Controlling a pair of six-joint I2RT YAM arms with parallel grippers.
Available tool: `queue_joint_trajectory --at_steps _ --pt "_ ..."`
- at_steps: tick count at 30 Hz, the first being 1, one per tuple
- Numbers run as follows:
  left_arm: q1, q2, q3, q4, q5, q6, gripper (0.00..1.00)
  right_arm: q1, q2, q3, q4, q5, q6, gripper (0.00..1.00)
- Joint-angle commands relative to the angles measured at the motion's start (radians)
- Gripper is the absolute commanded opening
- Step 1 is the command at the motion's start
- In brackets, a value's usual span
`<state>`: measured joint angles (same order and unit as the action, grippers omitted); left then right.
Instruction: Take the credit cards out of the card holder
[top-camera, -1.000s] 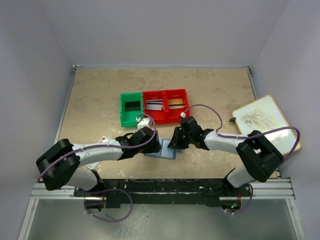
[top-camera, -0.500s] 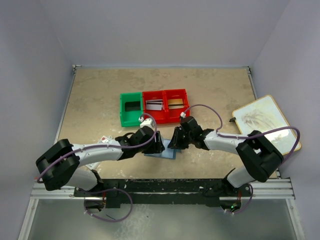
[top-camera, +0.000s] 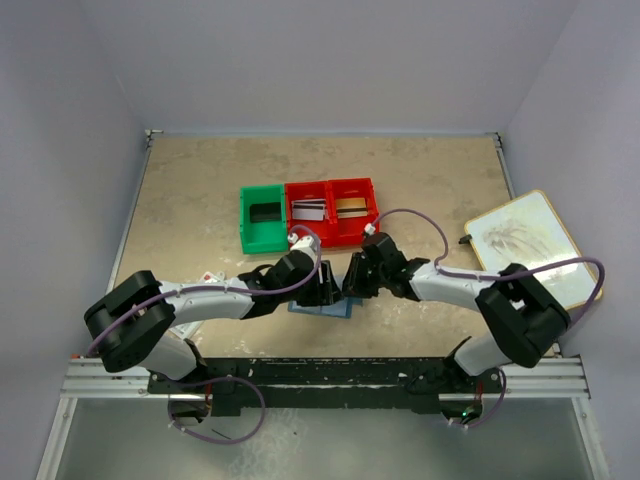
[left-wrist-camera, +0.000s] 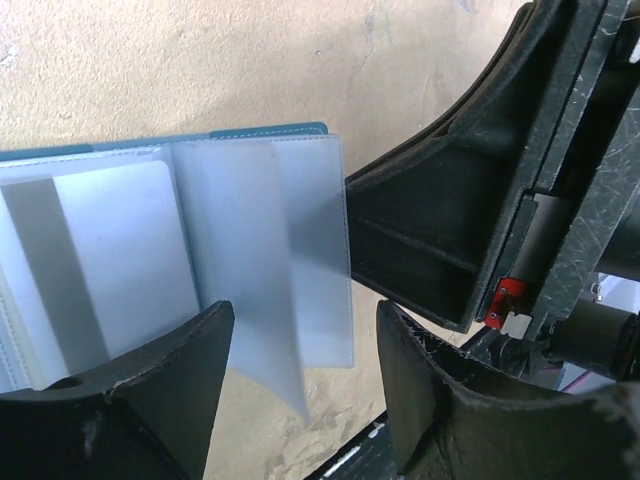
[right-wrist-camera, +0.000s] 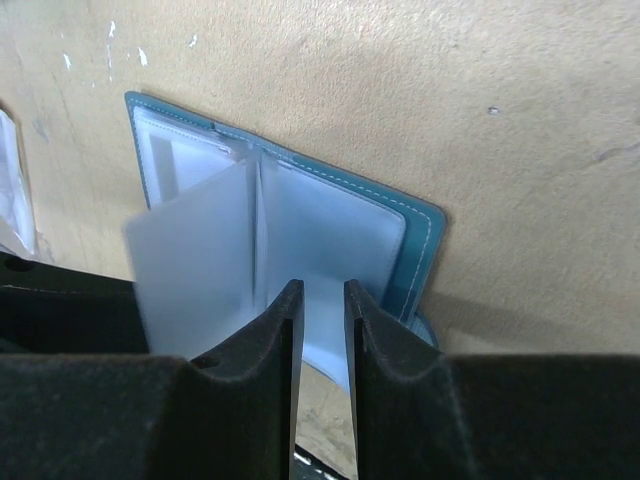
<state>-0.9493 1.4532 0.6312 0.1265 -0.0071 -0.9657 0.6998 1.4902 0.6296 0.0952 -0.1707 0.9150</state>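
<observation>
On the worktop (top-camera: 200, 190), near middle, the card holder (top-camera: 320, 310) lies open, mostly hidden under both pincers; contents of its cloudy sleeves (left-wrist-camera: 110, 260) unreadable. Left pincer (left-wrist-camera: 302, 325) apart, straddling a loose leaf. Right pincer (right-wrist-camera: 322, 292) nearly together, pale plastic in the slit, grip unclear.

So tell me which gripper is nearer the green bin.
Left. In the top view the left gripper sits just below and right of the green bin; the right gripper lies farther right, beyond the left one.
</observation>
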Motion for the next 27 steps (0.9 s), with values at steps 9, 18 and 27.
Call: queue_joint_trajectory --at_steps 9,18,27 --pt "-0.007 0.026 0.023 0.13 0.051 -0.023 0.53 -0.002 -0.211 0.022 -0.21 0.297 0.114 0.26" --pt "-0.023 0.056 0.015 0.125 0.042 -0.021 0.5 -0.008 -0.301 -0.016 0.001 0.099 0.014 0.24" --pt "-0.032 0.03 0.014 0.098 0.027 -0.012 0.5 -0.005 -0.1 -0.059 0.211 -0.128 -0.022 0.21"
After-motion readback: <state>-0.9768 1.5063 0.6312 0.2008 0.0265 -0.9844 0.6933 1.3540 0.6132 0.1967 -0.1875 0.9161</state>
